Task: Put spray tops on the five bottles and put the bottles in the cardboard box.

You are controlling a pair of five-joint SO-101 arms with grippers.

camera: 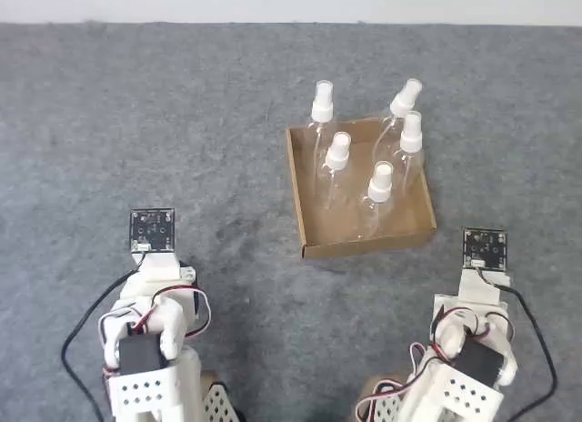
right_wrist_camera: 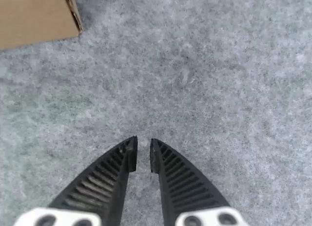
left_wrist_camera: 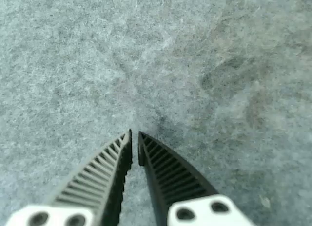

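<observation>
While bottles (camera: pixel 379 182) fill the cardboard box (camera: pixel 364 246), left fingers (left_wrist_camera: pixel 105 168) and right fingers (right_wrist_camera: pixel 109 173) rest together.

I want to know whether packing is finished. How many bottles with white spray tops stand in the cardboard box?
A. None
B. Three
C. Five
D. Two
C: the high view shows five bottles standing inside the cardboard box, each capped with a white spray top.
</observation>
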